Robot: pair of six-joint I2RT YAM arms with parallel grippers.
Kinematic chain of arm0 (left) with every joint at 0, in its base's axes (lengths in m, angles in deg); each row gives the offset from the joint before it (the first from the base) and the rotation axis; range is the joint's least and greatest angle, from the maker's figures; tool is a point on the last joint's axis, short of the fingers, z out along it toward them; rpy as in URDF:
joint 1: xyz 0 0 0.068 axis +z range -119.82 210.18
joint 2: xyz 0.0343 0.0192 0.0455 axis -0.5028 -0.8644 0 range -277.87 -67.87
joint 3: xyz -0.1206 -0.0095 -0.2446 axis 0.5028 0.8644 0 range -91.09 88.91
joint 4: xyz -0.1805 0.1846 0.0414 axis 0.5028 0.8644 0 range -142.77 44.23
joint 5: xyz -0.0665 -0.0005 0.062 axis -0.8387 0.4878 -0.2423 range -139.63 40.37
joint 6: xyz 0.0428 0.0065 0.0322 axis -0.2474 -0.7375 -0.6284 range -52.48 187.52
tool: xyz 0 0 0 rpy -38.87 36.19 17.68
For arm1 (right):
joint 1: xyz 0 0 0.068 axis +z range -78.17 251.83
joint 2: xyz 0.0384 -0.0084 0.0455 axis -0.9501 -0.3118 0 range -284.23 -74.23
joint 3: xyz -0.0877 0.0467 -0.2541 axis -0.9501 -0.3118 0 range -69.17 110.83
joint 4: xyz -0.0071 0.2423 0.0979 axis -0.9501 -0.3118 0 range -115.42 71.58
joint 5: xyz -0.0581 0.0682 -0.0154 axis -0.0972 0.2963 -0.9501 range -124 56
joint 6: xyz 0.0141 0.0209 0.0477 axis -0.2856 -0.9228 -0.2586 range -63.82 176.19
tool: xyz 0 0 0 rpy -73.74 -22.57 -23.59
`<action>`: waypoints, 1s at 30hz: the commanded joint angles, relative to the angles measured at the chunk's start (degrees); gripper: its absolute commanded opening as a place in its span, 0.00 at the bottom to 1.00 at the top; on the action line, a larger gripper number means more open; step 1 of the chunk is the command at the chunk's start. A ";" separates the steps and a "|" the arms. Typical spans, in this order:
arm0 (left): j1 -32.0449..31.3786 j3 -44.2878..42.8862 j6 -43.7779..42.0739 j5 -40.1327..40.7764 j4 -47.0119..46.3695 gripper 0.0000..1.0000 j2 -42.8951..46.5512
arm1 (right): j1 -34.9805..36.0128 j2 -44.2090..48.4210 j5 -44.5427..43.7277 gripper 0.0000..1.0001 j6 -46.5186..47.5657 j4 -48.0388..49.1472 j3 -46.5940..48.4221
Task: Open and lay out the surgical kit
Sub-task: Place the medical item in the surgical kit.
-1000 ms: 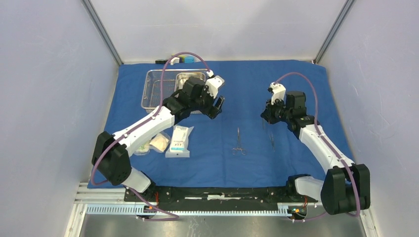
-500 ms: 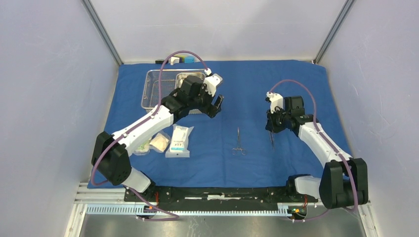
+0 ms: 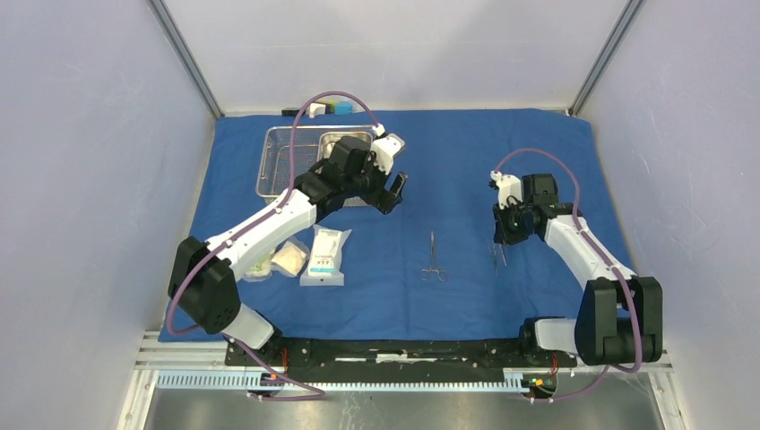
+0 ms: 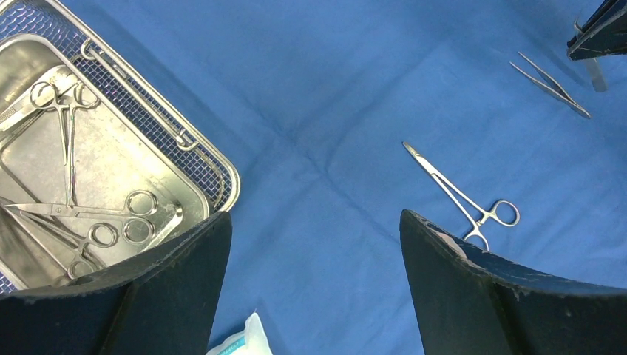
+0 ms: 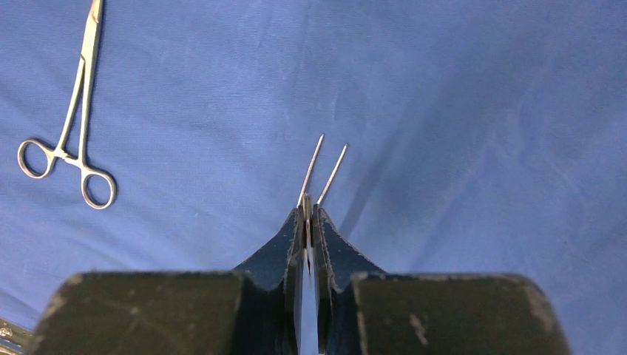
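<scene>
Right now the blue cloth (image 3: 448,152) is lying open and flat, covering most of the table. On its far left part the wire basket (image 3: 278,166) is sitting, and the steel pan (image 4: 103,159) is resting inside the basket, at its right end. Scissors (image 4: 81,211) and other ring-handled tools are lying in a pile in the pan. One ring-handled clamp (image 3: 433,258) is lying by itself on the cloth near the middle, with its rings pointing to the near edge. Just to the right of it, the tweezers (image 5: 311,169) are lying on the cloth under the right gripper (image 5: 309,222), which is pinching another thin metal tool. The tweezers' two thin tips are spreading apart a little and pointing to the far edge. The left gripper (image 3: 392,192) is hanging over the cloth just beside the basket's right end, with its fingers (image 4: 174,288) spread wide and holding nothing. Near the left arm, a white packet (image 3: 325,257) and two smaller packets (image 3: 289,258) are lying side by side on the cloth. Some small blocks (image 3: 327,108) are sitting past the far edge of the cloth.
</scene>
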 commanded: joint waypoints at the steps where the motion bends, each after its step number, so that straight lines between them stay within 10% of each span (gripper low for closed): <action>1: 0.10 -2.13 -0.57 -0.36 -0.39 0.90 -0.13 | -0.87 -0.79 -1.33 0.11 0.49 -1.21 2.54; 30: 0.10 -2.30 0.55 -0.71 -0.35 0.96 -1.14 | -4.81 -9.14 -2.16 0.18 -4.43 -3.68 5.70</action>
